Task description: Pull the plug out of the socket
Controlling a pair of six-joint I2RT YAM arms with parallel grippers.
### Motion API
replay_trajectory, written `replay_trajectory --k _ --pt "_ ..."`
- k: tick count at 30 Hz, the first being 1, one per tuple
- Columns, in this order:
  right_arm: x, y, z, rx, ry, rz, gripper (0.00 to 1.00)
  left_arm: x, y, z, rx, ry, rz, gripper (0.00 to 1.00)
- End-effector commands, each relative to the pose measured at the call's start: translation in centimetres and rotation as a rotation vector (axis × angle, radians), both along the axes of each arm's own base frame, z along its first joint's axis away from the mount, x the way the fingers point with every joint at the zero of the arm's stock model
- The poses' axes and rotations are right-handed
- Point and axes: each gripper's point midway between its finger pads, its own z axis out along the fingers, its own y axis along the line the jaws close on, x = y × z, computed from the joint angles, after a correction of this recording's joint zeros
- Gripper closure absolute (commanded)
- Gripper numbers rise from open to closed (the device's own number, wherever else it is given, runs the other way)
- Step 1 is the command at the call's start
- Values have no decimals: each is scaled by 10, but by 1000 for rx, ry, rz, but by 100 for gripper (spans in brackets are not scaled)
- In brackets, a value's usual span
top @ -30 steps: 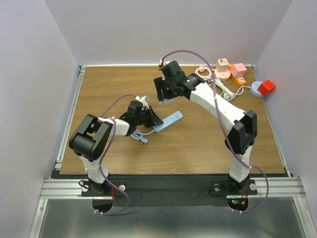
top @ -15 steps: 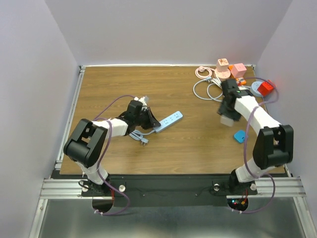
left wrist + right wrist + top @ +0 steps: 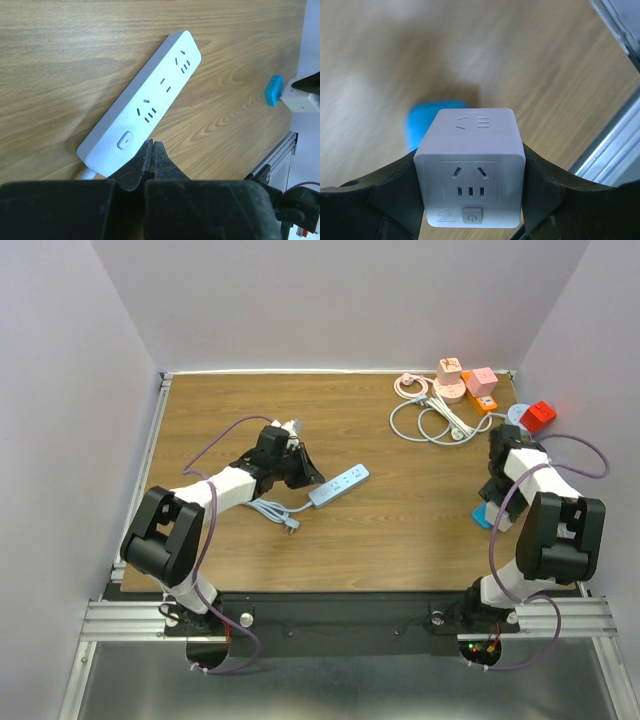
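Note:
A pale blue-white power strip (image 3: 338,485) lies flat mid-table, all its sockets bare; it also shows in the left wrist view (image 3: 150,100). Its cable and plug (image 3: 285,518) trail to the near left. My left gripper (image 3: 310,476) is shut and empty, tips (image 3: 151,146) just above the strip's switch end. My right gripper (image 3: 496,504) is at the right edge, shut on a white cube socket (image 3: 470,167) held just above a small blue block (image 3: 432,120), which lies on the table (image 3: 483,517).
At the back right stand pink socket cubes (image 3: 450,380), an orange adapter (image 3: 483,400), a red cube on a round grey base (image 3: 536,416) and coiled white cables (image 3: 430,420). The table's metal rail (image 3: 620,150) runs close to my right gripper.
My right arm swung from above the power strip to the table's right edge, carrying the white cube down over the blue block. My left gripper drew back slightly from the strip.

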Motion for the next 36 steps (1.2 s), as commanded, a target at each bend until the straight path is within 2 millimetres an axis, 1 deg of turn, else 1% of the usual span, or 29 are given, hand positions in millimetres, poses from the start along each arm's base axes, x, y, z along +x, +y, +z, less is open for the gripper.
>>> replay_trajectory --k 1,2,4,6,10,11,12,14,16,17,18,19,20,21,22,23,24,25,26,27,28,29,30,31,32,36 --pt "-20 -41 0 -35 -32 -222 95 -5 0 30 -23 -64 -19 100" --pt "-24 -44 -2 -31 -30 -245 92 -5 1 32 -23 -72 -14 100" --pt "-29 -52 -3 -36 -37 -291 90 -7 3 37 -26 -84 -7 100" --pt "-34 -54 -7 -20 -33 -312 88 -10 5 35 -23 -83 -6 100" --pt "-34 -44 -24 55 -4 -304 88 -11 6 27 -9 -74 -13 100" --pt "-32 -42 -27 71 -5 -298 88 -11 5 26 -6 -70 -15 100" --pt "-28 -35 -31 113 -12 -284 89 -10 6 23 1 -67 -13 100" --pt "-25 -34 -31 129 -18 -268 90 -8 6 24 5 -73 -10 100" --pt "-20 -31 -24 146 -43 -249 88 -3 10 26 40 -87 5 100" --pt "-19 -31 -22 147 -53 -241 80 -1 12 27 54 -95 6 100" --pt "-17 -30 -16 154 -69 -219 75 1 16 25 85 -98 13 98" --pt "-15 -28 -13 165 -83 -205 68 3 17 27 97 -106 14 91" --pt "-10 -26 -7 176 -105 -189 60 8 17 35 101 -128 18 83" --pt "-6 -21 1 207 -139 -157 42 10 20 36 123 -139 21 67" --pt "-2 -17 6 227 -158 -134 33 13 21 41 128 -157 26 61" --pt "3 -14 13 247 -184 -102 26 18 19 50 125 -184 29 55" --pt "6 -10 19 266 -202 -80 10 18 22 48 145 -179 28 49" --pt "9 -4 27 293 -228 -52 2 20 26 47 175 -180 32 46" --pt "9 -3 38 296 -238 -43 0 25 25 53 185 -198 29 44" --pt "6 -2 46 291 -250 -35 0 31 26 54 213 -211 19 42" --pt "8 -3 49 284 -257 -33 0 33 25 55 219 -207 20 41" --pt "4 -3 58 276 -269 -29 0 36 26 54 250 -223 -6 36" --pt "5 -3 64 269 -283 -25 0 35 26 42 287 -193 -30 34" --pt "4 -2 68 270 -289 -23 0 37 25 41 308 -198 -51 33" --pt "2 0 71 275 -292 -21 0 41 18 48 333 -240 -87 32" --pt "3 8 81 307 -332 -12 0 42 7 39 448 -288 -195 29"
